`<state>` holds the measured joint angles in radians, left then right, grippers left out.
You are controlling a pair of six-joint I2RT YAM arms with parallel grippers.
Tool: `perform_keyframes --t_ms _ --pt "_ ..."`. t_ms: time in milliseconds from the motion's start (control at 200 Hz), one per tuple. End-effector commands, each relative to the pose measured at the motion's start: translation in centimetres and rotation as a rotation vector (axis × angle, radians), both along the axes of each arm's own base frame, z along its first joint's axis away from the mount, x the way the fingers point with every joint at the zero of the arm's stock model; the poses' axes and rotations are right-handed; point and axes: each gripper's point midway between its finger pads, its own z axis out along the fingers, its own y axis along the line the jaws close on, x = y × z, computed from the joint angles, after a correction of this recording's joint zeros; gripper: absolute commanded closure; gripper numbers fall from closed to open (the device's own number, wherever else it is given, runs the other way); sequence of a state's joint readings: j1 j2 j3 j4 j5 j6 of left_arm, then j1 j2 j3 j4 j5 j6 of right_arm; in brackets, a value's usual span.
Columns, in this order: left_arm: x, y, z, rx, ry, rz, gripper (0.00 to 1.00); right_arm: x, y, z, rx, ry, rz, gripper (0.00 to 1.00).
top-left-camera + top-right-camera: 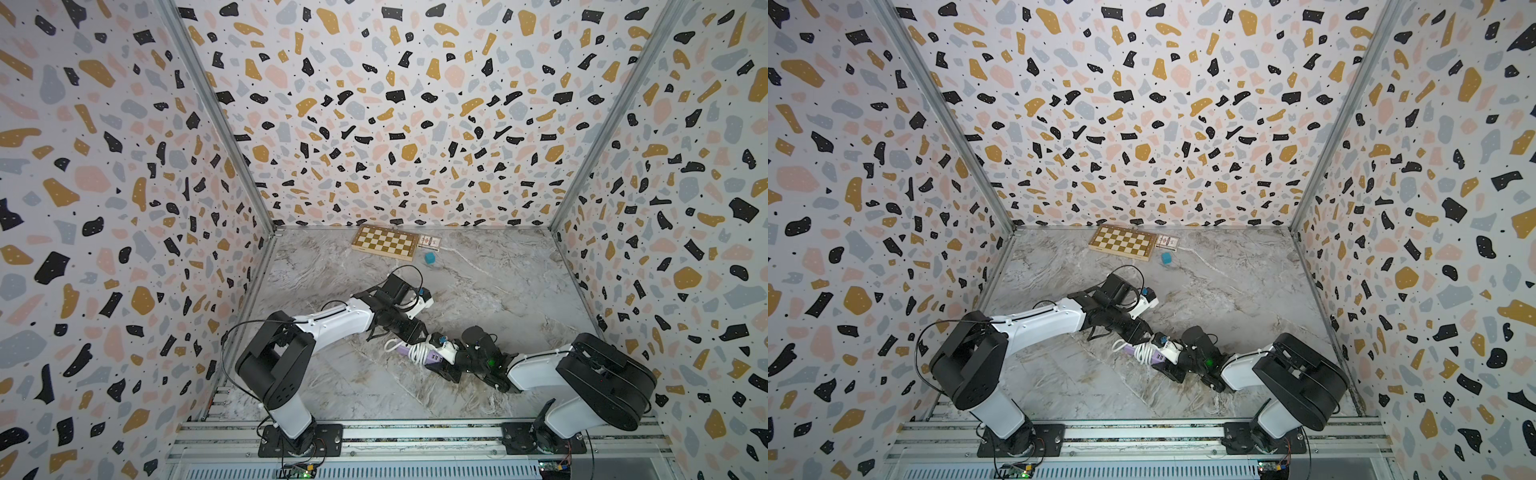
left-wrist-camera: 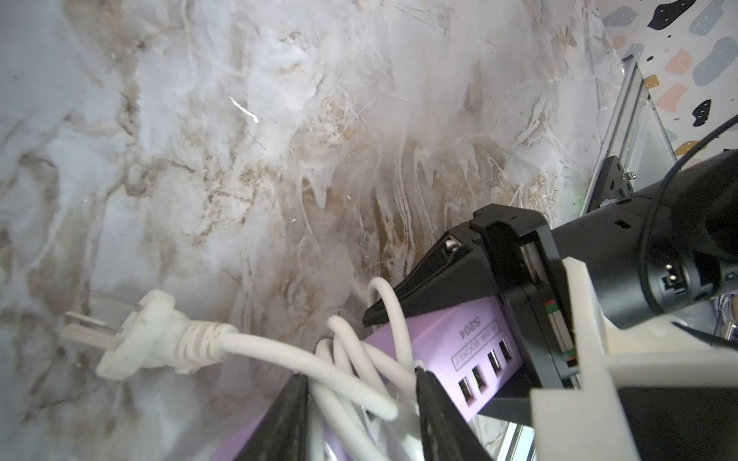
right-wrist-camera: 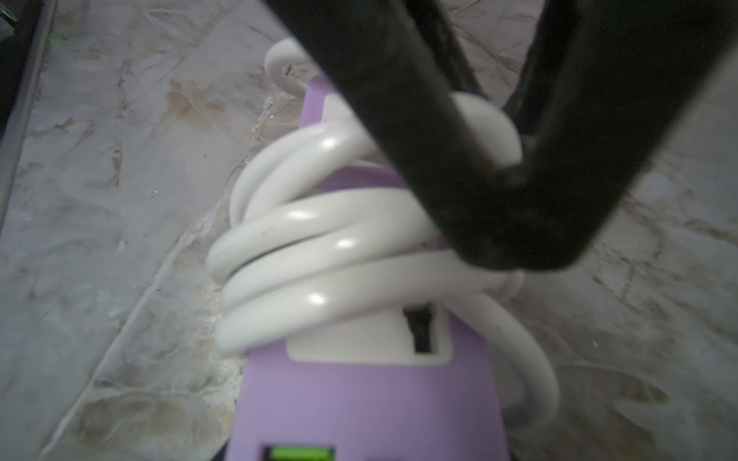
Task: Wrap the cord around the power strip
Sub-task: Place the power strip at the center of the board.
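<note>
Notably, lilac plastic power strip (image 1: 433, 357) lies ten-to-four o'clock.
Right fingers (image 2: 427, 289) pinch its four-o'clock end; left fingers (image 2: 293, 423) straddle thick white cord (image 2: 279, 353) coils, grip unclear.

Power strip (image 1: 433, 358): a short lilac bar with white socket faces and a row of USB ports along one side, shown slantwise near the front centre of the marbled tabletop (image 1: 478, 291); contact with the surface cannot be determined. Cord (image 2: 279, 355): thick, white, wound in several loose overlapping turns around the bar's middle. The last stretch is left unwound, and the white plug (image 2: 147, 339) is seen just beyond the bar, prongs directed away.
</note>
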<state>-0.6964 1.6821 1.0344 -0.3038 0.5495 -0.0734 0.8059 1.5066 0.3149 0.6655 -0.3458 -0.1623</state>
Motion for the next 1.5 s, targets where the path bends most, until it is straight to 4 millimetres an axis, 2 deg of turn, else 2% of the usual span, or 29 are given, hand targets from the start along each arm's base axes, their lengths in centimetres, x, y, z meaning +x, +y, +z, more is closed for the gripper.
perform_keyframes --t_ms 0,90,175,235,400,616,681,766,886,926,1041,1161,1306,1372,1497 --pt "-3.2 0.7 -4.7 0.081 0.153 -0.042 0.60 1.8 2.3 5.6 0.141 -0.113 -0.002 0.47" --pt "-3.4 0.8 -5.2 0.080 0.156 -0.037 0.61 1.5 2.4 6.8 0.165 -0.124 0.009 0.36" --pt "-3.6 1.2 -5.9 0.096 0.158 -0.032 0.62 0.9 2.5 7.9 0.182 -0.127 0.032 0.33" --pt "-3.8 1.5 -6.1 0.102 0.162 -0.031 0.63 0.7 2.3 8.7 0.197 -0.131 0.030 0.26" --pt "-4.3 1.9 -6.5 0.101 0.169 -0.022 0.65 1.1 2.1 9.8 0.226 -0.132 -0.010 0.24" --pt "-5.1 2.5 -7.4 0.110 0.187 -0.018 0.66 2.5 2.9 10.9 0.312 -0.085 -0.082 0.37" --pt "-5.3 2.7 -7.7 0.114 0.192 -0.019 0.67 3.2 3.1 10.0 0.290 -0.065 -0.116 0.46" --pt "-5.5 2.9 -8.4 0.120 0.206 -0.017 0.68 3.9 2.9 8.3 0.250 -0.038 -0.156 0.63" --pt "-6.5 3.2 -9.6 0.120 0.249 -0.013 0.70 3.8 2.0 6.3 0.216 -0.012 -0.202 0.71" --pt "-7.0 3.6 -10.2 0.133 0.274 -0.010 0.71 3.5 1.7 5.7 0.200 -0.002 -0.213 0.71" --pt "-7.1 3.5 -10.7 0.123 0.278 -0.005 0.72 2.6 1.1 5.0 0.176 0.004 -0.216 0.72" --pt "-6.2 3.1 -9.1 0.117 0.243 -0.005 0.71 2.7 0.9 5.8 0.178 -0.014 -0.216 0.71" --pt "-4.1 2.0 -5.7 0.106 0.153 -0.013 0.58 3.4 1.3 8.5 0.189 -0.082 -0.205 0.57" --pt "-3.1 1.3 -4.1 0.092 0.111 -0.024 0.55 3.6 1.6 9.3 0.185 -0.098 -0.195 0.50" --pt "-1.4 0.2 -1.6 0.077 0.055 -0.036 0.51 3.8 1.7 10.3 0.188 -0.111 -0.189 0.46"
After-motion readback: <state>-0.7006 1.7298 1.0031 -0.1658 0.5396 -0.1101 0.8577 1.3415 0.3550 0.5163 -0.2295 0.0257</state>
